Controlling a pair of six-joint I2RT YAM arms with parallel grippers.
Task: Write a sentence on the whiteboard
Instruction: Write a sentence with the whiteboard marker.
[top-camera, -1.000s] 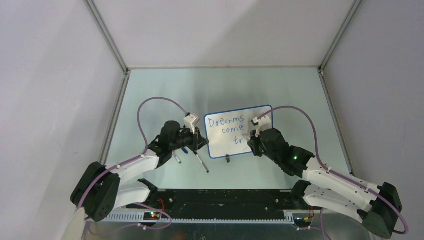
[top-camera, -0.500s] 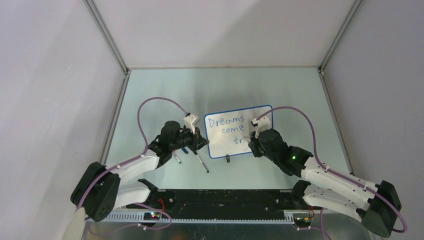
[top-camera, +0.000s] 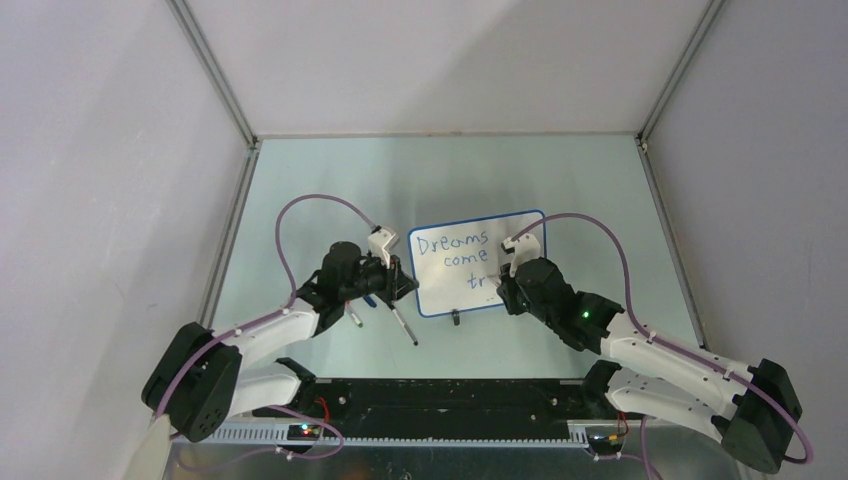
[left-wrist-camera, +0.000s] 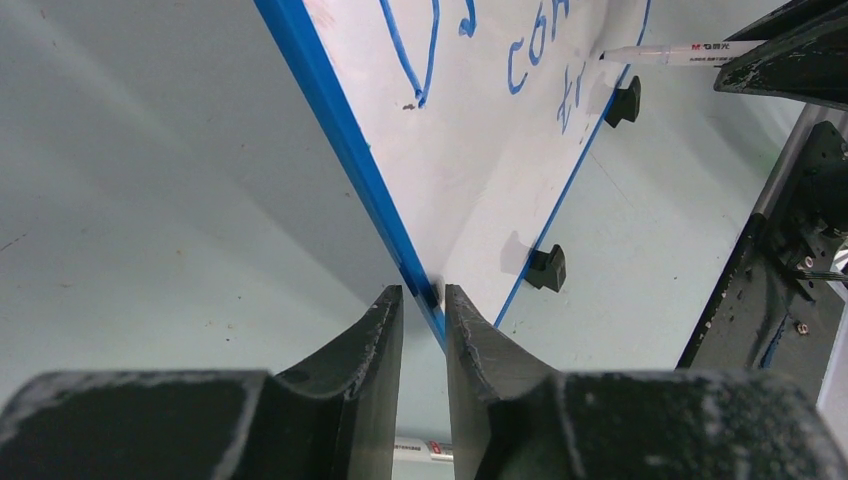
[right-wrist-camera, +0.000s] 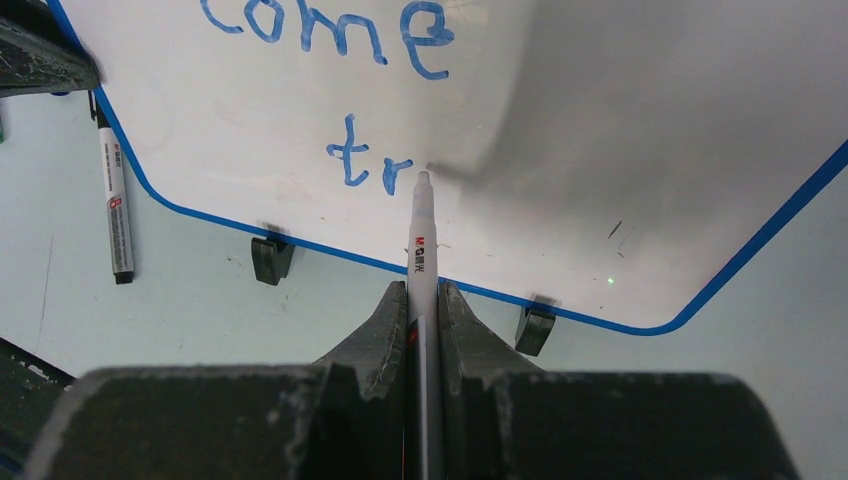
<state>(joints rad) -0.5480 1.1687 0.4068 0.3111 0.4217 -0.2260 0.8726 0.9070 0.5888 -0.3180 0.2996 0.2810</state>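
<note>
The whiteboard (top-camera: 522, 232) stands on the table with a blue rim. On it the sentence (top-camera: 452, 254) reads "Dreams", "come" and "tr" (right-wrist-camera: 368, 165) in blue. My right gripper (right-wrist-camera: 424, 290) is shut on a white marker (right-wrist-camera: 421, 240). Its tip touches the board just right of the "tr". From the top view that spot shows just left of the right gripper (top-camera: 505, 280). My left gripper (left-wrist-camera: 424, 292) has its narrow jaws astride the board's left rim (left-wrist-camera: 340, 130), near the front corner, part open. The left gripper (top-camera: 403, 280) sits at the board's left side.
A spare marker (top-camera: 404, 326) lies on the table near the board's front left corner, also seen as the marker (right-wrist-camera: 115, 205). A short pen-like piece (top-camera: 353, 318) lies left of it. Black clip feet (right-wrist-camera: 268, 258) stick out from the board's near edge. A black rail (top-camera: 450, 395) lines the table front.
The right arm has shifted very slightly with the marker. The written letters look the same, and the left arm has stayed in place.
</note>
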